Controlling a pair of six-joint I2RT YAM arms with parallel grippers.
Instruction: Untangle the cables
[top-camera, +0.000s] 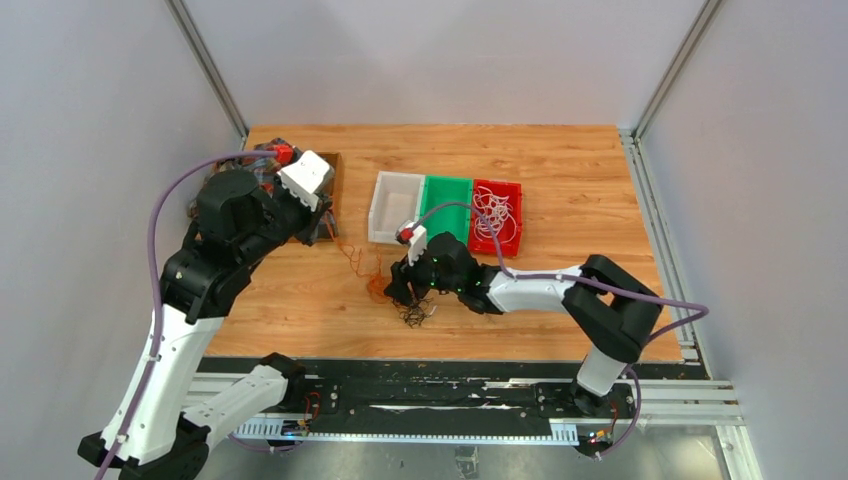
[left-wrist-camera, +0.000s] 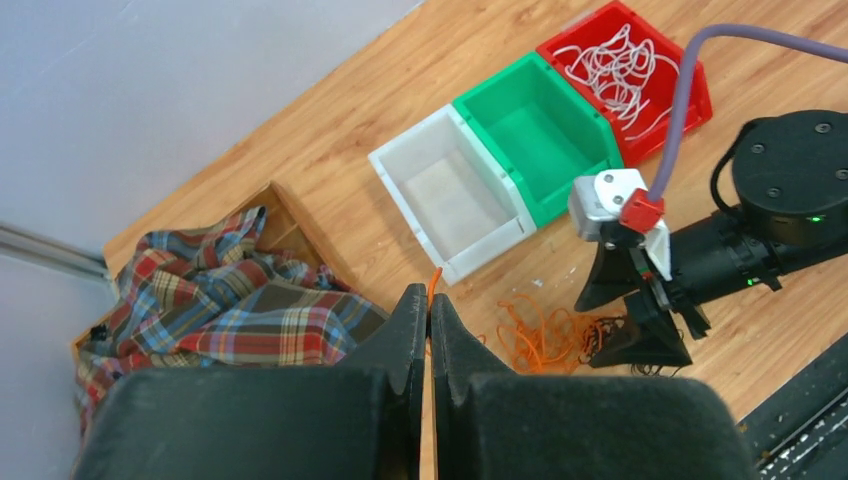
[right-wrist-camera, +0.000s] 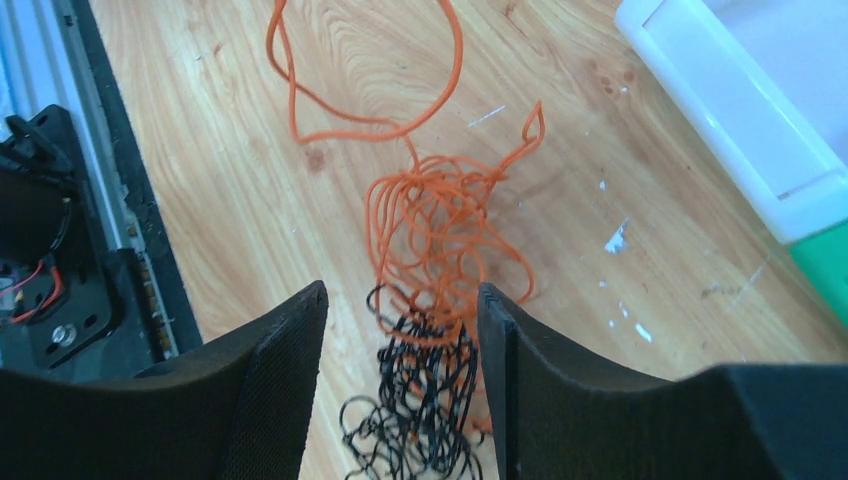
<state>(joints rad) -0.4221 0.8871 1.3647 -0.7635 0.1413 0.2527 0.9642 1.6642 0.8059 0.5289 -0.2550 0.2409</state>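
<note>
My right gripper (right-wrist-camera: 400, 300) stands spread over the tangled orange cable (right-wrist-camera: 440, 220) and black cable (right-wrist-camera: 420, 410). My left gripper (left-wrist-camera: 430, 300) pinches a strand of the orange cable.

Both arms use white moulded link shells (top-camera: 165, 370) and matte black cylindrical joint housings (top-camera: 232, 205). A thick purple hose (top-camera: 152, 260) runs along each arm to a white camera block (top-camera: 305, 178) with a red connector (top-camera: 283, 153) behind the tool. The left gripper (left-wrist-camera: 428, 300) and right gripper (right-wrist-camera: 402, 295) have black wedge-shaped fingers (right-wrist-camera: 270, 390) with finely textured faces. A green indicator lamp (left-wrist-camera: 815, 218) sits on the right wrist housing.
</note>
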